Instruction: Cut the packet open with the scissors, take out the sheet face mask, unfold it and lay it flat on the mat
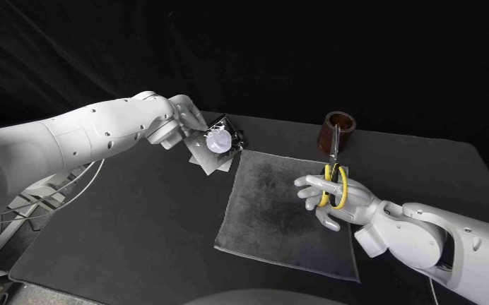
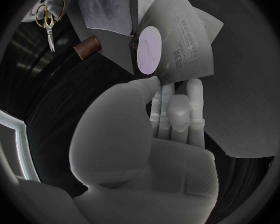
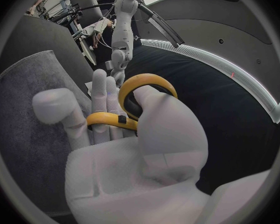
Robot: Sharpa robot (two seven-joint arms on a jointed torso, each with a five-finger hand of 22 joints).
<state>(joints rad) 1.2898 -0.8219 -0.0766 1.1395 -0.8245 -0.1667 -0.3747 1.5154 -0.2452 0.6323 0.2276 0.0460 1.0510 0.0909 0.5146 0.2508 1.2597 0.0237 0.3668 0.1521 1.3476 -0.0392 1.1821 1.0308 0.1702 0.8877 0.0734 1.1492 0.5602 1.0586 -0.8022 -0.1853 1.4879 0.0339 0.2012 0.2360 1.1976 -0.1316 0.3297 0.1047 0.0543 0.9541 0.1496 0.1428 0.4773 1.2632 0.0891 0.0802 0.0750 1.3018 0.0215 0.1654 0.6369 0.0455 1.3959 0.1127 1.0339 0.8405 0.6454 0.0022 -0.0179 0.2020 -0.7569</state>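
Left hand [image 1: 181,123]: closed on the packet [image 1: 217,144]. In the left wrist view the thumb sits against the printed face and the fingers [image 2: 177,107] stand behind, so the grip is at one edge. The rest of the packet fans out beyond the fingertips.

Packet: flat, silver-grey, with a round pale lilac patch and lines of small print on the face. It is held tilted and off the tabletop [image 1: 133,220], just beside the far left corner of the mat [image 1: 285,213]. No cut is visible along its edges; the side under the fingers is hidden.

Mat: grey rectangle lying flat on the black tabletop between the two arms, its surface bare.

Right hand [image 1: 336,202]: gripping the scissors [image 1: 332,160] by the yellow handles. In the right wrist view the thumb goes through one yellow loop [image 3: 146,82] and fingers lie along the other. The hand is over the right edge of the mat. It is raised, not resting on the mat.

Scissors: blades together, pointing away from the robot towards a brown cup [image 1: 339,127]. From the head camera the blades overlap the cup. The left wrist view shows the blade tips [image 2: 51,45] clear of the cup [image 2: 87,47], the cup lying between the scissors and the packet.

Cup: stands upright on the tabletop just beyond the far right corner of the mat.

Packet and scissors are well apart, one at each far corner of the mat.
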